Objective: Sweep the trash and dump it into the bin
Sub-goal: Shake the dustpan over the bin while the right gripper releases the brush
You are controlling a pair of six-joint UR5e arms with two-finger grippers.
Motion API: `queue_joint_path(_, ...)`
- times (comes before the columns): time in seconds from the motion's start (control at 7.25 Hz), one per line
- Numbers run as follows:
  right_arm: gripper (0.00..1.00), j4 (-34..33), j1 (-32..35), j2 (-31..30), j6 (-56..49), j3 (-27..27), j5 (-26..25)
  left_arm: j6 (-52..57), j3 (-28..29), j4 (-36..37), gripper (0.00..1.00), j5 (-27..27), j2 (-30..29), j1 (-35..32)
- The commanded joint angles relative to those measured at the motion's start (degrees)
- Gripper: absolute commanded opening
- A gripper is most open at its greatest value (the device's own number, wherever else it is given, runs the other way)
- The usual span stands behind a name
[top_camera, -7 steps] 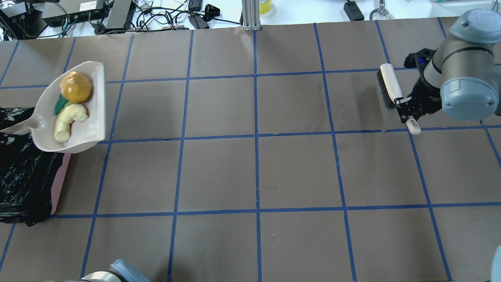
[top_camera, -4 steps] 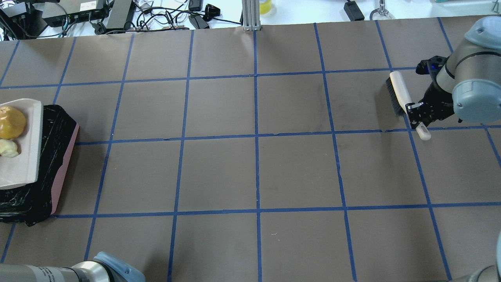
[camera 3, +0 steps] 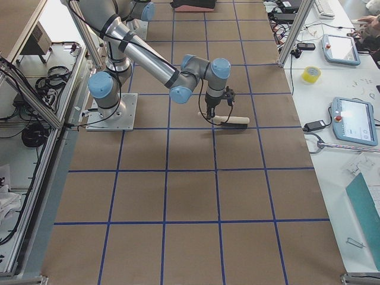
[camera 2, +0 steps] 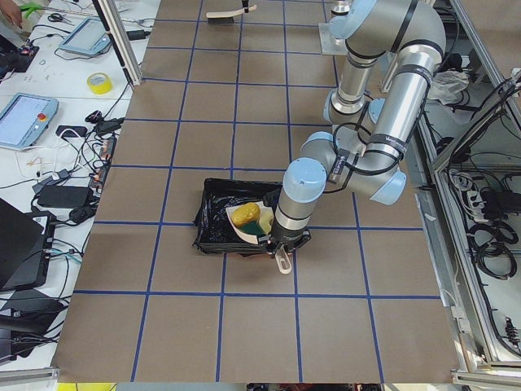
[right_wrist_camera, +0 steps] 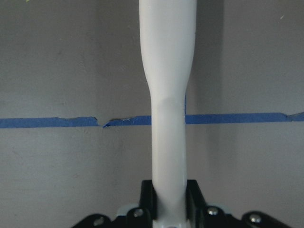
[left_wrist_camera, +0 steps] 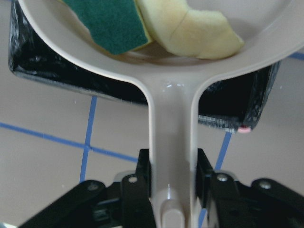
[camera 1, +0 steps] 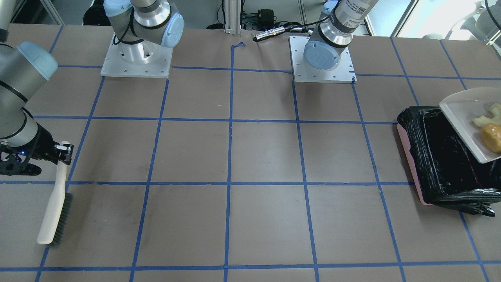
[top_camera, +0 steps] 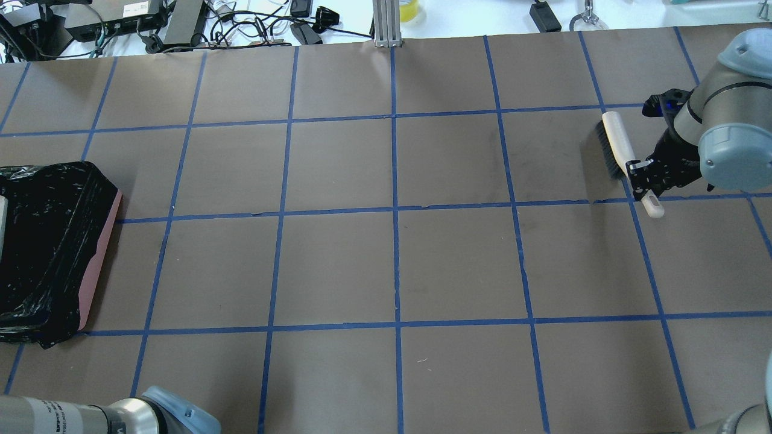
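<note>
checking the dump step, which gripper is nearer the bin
Left. The left gripper holds the dustpan over the bin; the right gripper holds the brush far across the table.

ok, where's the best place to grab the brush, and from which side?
Take the brush by its slim handle, near the tail end, where the right pincer clamps it. Come from above, with the fingers across the handle's narrow width. The other end is wider and has bristles along one edge, so it would likely give a poorer grip.
</note>
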Motion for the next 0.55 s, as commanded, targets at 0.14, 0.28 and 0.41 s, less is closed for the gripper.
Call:
queue_joint_path(0.14,0.74,-0.3,0.0,0.3,-0.1,0.6,0.5,2.2,-0.9,10.9,0.00,18.6,-0.4,-11.0)
queue_joint_path(0.28,0.77,-0.4,0.0,0.4,-0.1,0.6,0.5,2.3,-1.7,11.8,0.00,24.8,-1.1,-13.6)
queue_joint_path(0.41,0.80,-0.5,0.0,0.4,-0.1,0.5,0.5,3.5,-2.6,15.0,0.00,29.9,-1.5,-15.3)
